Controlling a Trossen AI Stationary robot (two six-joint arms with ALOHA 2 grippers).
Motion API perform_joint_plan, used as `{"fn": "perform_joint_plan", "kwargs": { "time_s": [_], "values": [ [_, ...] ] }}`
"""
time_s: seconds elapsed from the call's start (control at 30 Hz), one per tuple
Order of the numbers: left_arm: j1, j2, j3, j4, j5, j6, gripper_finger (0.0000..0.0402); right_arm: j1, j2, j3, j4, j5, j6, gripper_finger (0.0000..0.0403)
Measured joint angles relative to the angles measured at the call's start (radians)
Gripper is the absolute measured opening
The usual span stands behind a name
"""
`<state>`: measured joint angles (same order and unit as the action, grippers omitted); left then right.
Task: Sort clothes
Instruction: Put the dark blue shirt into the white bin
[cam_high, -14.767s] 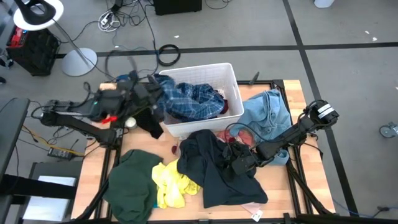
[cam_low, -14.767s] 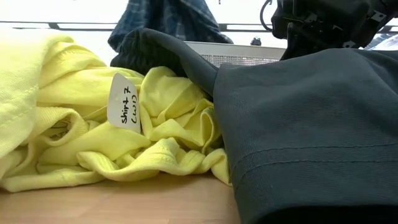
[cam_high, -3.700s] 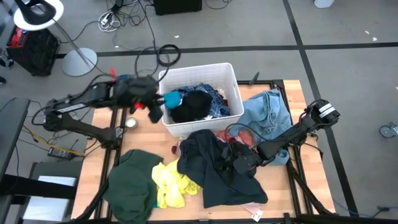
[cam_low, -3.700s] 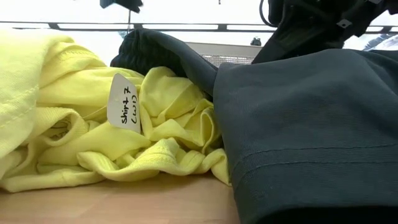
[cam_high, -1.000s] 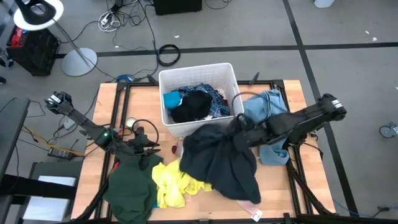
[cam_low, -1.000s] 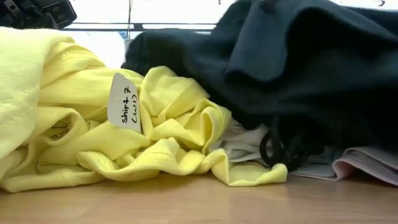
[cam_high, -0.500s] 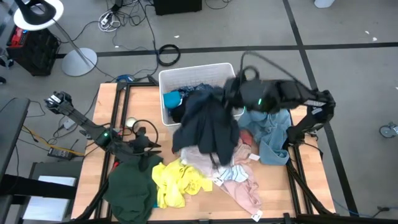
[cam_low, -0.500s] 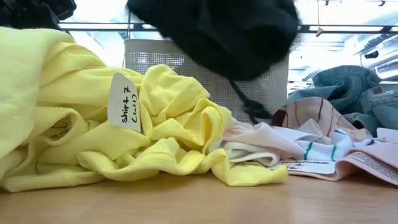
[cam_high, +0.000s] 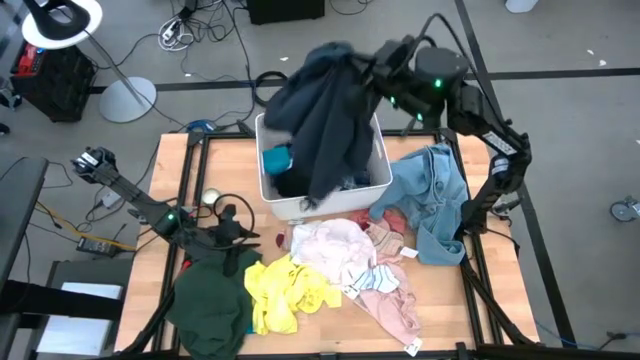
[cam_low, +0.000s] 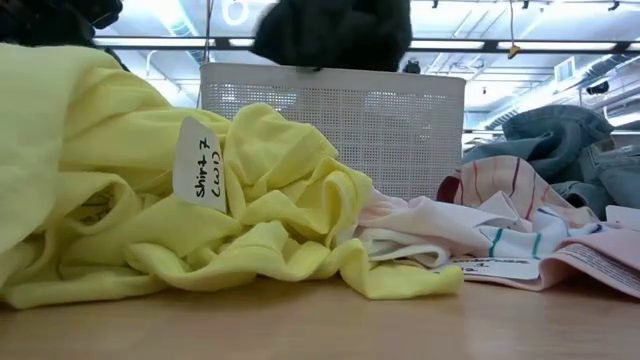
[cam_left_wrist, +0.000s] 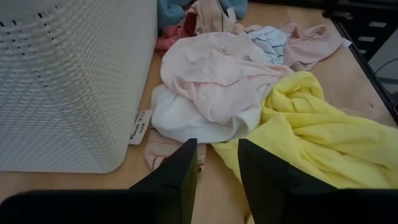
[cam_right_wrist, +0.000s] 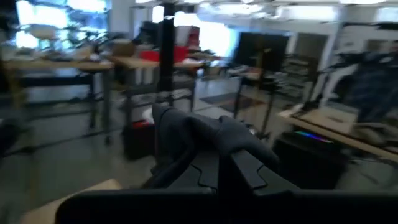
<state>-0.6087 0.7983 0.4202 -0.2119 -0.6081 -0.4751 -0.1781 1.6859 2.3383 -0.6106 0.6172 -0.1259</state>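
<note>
My right gripper (cam_high: 383, 62) is raised above the far side of the white bin (cam_high: 379, 128) and is shut on a dark navy garment (cam_high: 325, 120). The garment also shows in the low view (cam_low: 330, 30), above the bin. On the table lie a yellow shirt (cam_high: 285, 295), a dark green garment (cam_high: 210, 300), pink and white pieces (cam_high: 335, 245) and light blue denim (cam_high: 430, 195). My left gripper (cam_left_wrist: 217, 165) stands open low at the table's left, by the yellow shirt (cam_left_wrist: 311, 137), with nothing between its fingers. My right gripper holds a bunched fold (cam_right_wrist: 186, 127) at the top of the dark navy garment, pinched between its two fingers, which point about level. The garment hangs slack below the gripper, clear of the table. Its lower end (cam_high: 318, 195) hangs over the bin's near part.
The bin holds a teal piece (cam_high: 275, 160) and dark and plaid clothes. A striped pink piece (cam_high: 385, 295) lies by the denim. A small round object (cam_high: 211, 198) sits left of the bin. Bare wood shows at the table's far left.
My right gripper has risen and swung toward the table's far edge, taking the dark navy garment off the pile. The garment is lifted clear and now hangs over the bin. The pink and white pieces that it covered are laid bare.
</note>
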Motion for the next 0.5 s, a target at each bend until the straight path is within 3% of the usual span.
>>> {"fn": "perform_joint_plan", "kwargs": {
  "time_s": [0.2, 0.3, 0.5],
  "values": [
    [0.0, 0.006, 0.0, -0.002, 0.0, 0.0, 0.0122, -0.071, -0.001, 0.0, 0.144, -0.053, -0.004, 0.0005],
    [0.0, 0.006, 0.0, -0.002, -0.005, 0.007, 0.0122, -0.08, 0.002, 0.0, 0.115, -0.104, 0.006, 0.0005],
    [0.0, 0.006, 0.0, -0.003, -0.009, 0.028, 0.0122, -0.052, 0.017, -0.001, 0.04, -0.111, 0.039, 0.0005]
  ]
}}
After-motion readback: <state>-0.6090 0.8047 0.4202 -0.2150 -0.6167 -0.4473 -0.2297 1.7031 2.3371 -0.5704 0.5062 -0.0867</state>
